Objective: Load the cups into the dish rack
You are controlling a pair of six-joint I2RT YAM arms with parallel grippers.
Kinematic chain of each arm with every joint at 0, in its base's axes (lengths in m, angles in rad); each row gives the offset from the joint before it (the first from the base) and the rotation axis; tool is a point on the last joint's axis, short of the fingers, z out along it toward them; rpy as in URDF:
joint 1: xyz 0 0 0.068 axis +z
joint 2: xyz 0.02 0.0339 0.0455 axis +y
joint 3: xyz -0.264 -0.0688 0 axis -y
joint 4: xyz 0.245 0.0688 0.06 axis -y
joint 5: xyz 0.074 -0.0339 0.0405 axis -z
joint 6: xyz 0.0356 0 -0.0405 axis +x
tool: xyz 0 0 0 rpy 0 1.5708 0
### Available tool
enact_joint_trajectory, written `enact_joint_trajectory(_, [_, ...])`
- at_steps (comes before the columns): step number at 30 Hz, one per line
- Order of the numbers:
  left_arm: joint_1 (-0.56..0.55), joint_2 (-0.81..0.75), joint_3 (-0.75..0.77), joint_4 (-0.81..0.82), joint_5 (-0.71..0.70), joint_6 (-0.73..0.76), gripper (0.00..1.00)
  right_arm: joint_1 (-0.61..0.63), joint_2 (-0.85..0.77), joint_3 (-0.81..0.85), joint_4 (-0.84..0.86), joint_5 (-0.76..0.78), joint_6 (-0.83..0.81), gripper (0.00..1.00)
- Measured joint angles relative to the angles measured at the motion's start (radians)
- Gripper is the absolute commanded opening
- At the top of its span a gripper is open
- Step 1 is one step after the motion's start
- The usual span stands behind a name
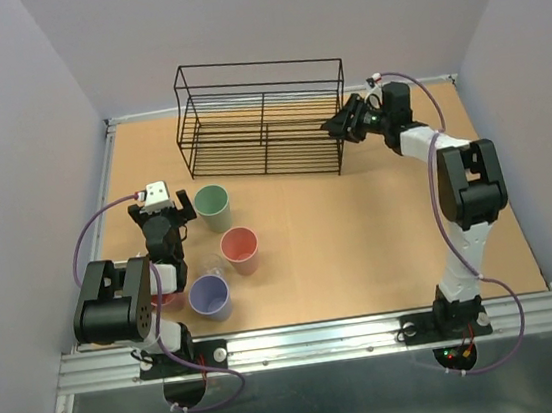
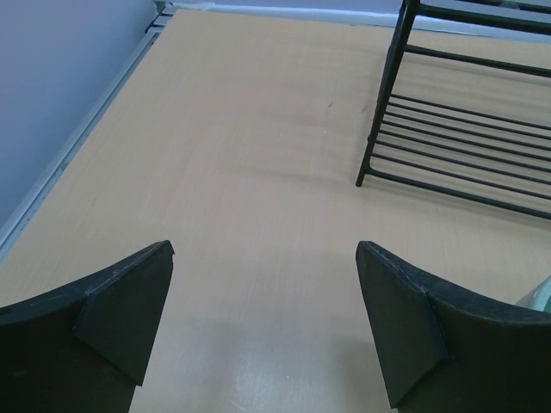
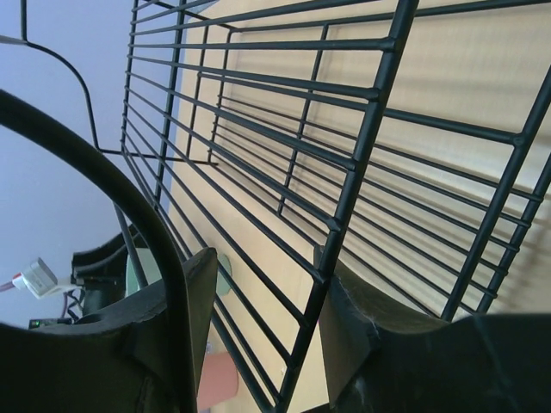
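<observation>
- The black thin-wire rectangular dish rack (image 1: 249, 149) stands at the far middle of the tan wooden bench (image 1: 380, 234), with its two slatted tiers one above the other.
- The left claw (image 2: 265, 258) hangs low over the bench with its two dark fingers spread wide. It has hold of nothing, and only bare bench shows in the gap.
- Just to the right of that claw stands the sage-green tapered plastic tumbler (image 1: 212, 204), upright with its mouth up. A pale sliver of it shows at the right edge of the left wrist view.
- The salmon-pink plastic tumbler (image 1: 240, 248) stands upright nearer the arm bases, apart from the green one.
- The lavender-purple plastic tumbler (image 1: 210, 296) stands upright near the front edge, close beside the left arm.
- Between the pink and lavender tumblers a small clear cup (image 1: 216, 271) shows only faintly.
- A reddish-pink rim (image 1: 170, 300) peeks out from behind the left arm, but most of it is hidden.
- All these cups stand on the bench, well apart from the rack.
- The right claw (image 3: 265, 267) is at the rack's right end with its fingers parted. A rack wire runs through the gap between them, and I cannot tell whether either finger touches it.
</observation>
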Motion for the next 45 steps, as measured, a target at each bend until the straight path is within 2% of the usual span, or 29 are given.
enact_joint_trajectory(17, [0.0,0.0,0.0,0.0,0.0,0.0,0.99,0.0,-0.353,-0.42,-0.028,-0.006,-0.096,0.01])
enact_joint_trajectory(30, [0.0,0.0,0.0,0.0,0.0,0.0,0.99,0.0,-0.521,-0.547,-0.15,0.013,-0.174,0.01])
enact_joint_trajectory(34, [0.0,0.0,0.0,0.0,0.0,0.0,0.99,0.0,-0.54,-0.558,-0.173,0.021,-0.184,0.12])
enact_joint_trajectory(35, [0.0,0.0,0.0,0.0,0.0,0.0,0.99,0.0,-0.541,-0.558,-0.176,0.021,-0.185,0.31])
enact_joint_trajectory(38, [0.0,0.0,0.0,0.0,0.0,0.0,0.99,0.0,-0.541,-0.555,-0.185,0.023,-0.189,0.76])
enact_joint_trajectory(39, [0.0,0.0,0.0,0.0,0.0,0.0,0.99,0.0,-0.541,-0.554,-0.192,0.017,-0.196,0.85])
enact_joint_trajectory(40, [0.0,0.0,0.0,0.0,0.0,0.0,0.99,0.0,-0.541,-0.55,-0.209,0.017,-0.204,1.0])
enact_joint_trajectory(45, [0.0,0.0,0.0,0.0,-0.001,0.0,0.99,0.001,-0.526,-0.512,-0.328,0.021,-0.254,1.0])
